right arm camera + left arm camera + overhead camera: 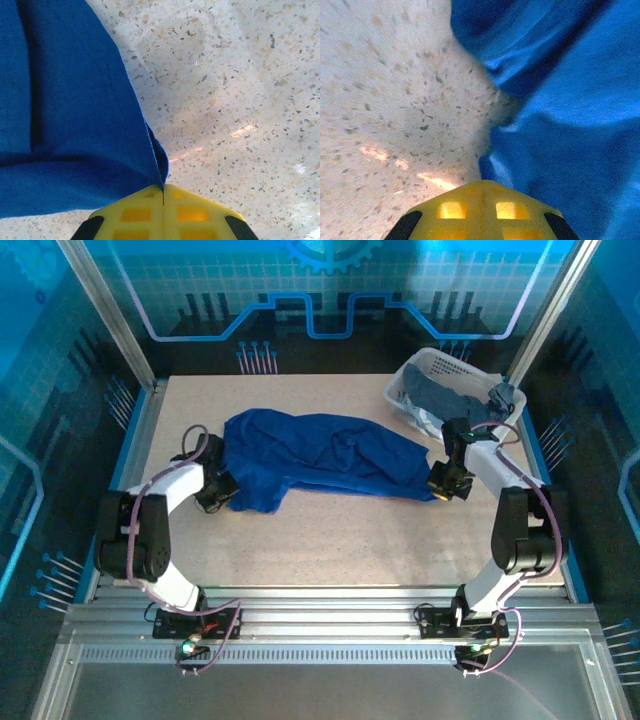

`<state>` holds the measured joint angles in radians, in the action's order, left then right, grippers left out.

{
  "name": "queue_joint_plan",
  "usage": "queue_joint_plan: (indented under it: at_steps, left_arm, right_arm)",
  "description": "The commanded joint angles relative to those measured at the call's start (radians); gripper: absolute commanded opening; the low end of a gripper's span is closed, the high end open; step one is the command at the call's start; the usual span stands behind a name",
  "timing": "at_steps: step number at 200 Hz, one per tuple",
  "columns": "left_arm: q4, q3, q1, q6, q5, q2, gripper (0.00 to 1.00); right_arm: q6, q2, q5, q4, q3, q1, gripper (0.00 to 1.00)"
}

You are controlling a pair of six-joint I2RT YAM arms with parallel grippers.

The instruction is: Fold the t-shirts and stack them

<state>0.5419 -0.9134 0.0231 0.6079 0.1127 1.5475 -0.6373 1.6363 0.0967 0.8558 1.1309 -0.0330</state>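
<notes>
Basket (pixel 402 398) behind and right of t-shirt (pixel 330 455)

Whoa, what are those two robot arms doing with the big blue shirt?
They are getting ready to fold it. The blue t-shirt lies crumpled across the table, not folded yet. The right gripper is pinched shut on one edge of it. The left gripper is shut at the other end, right beside the cloth, but I cannot tell if it caught any. Greyish shirts sit in the white basket at the far right corner.
</notes>
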Motion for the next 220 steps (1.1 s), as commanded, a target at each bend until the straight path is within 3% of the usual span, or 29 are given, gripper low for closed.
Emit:
queue_joint_plan:
  at_steps: [1,32,57,96,132,139,153,168,184,220]
  left_arm:
    - [0.049,0.026,0.002,0.063,0.173,-0.235,0.0]
    - [0.154,0.054,0.002,0.175,0.339,-0.511,0.0]
    - [0.237,0.02,0.002,0.265,0.408,-0.624,0.0]
    - [0.337,-0.013,0.003,0.296,0.369,-0.685,0.0]
    - [0.391,0.068,0.008,0.334,0.374,-0.771,0.0]
    - [0.387,0.078,0.008,0.326,0.368,-0.774,0.0]
    - [0.377,0.086,0.008,0.318,0.354,-0.768,0.0]
    - [0.369,0.087,0.008,0.309,0.331,-0.755,0.0]
    - [0.368,0.087,0.009,0.305,0.319,-0.747,0.0]
    - [0.356,0.092,0.011,0.301,0.306,-0.741,0.0]
  right_arm:
    - [-0.026,-0.054,-0.009,0.049,-0.017,-0.023,0.0]
    - [-0.063,-0.134,-0.017,0.109,-0.017,-0.07,0.0]
    - [-0.086,-0.198,-0.028,0.164,-0.001,-0.103,0.0]
    - [-0.07,-0.242,-0.012,0.22,-0.008,-0.111,0.0]
    - [-0.115,-0.29,-0.085,0.192,-0.212,-0.163,0.0]
    - [-0.129,-0.295,-0.096,0.18,-0.244,-0.172,0.09]
    - [-0.156,-0.305,-0.096,0.172,-0.309,-0.17,0.39]
    - [-0.169,-0.34,-0.074,0.173,-0.317,-0.167,0.54]
    - [-0.181,-0.385,-0.062,0.182,-0.317,-0.168,0.57]
    - [-0.229,-0.442,-0.106,0.158,-0.398,-0.194,0.46]
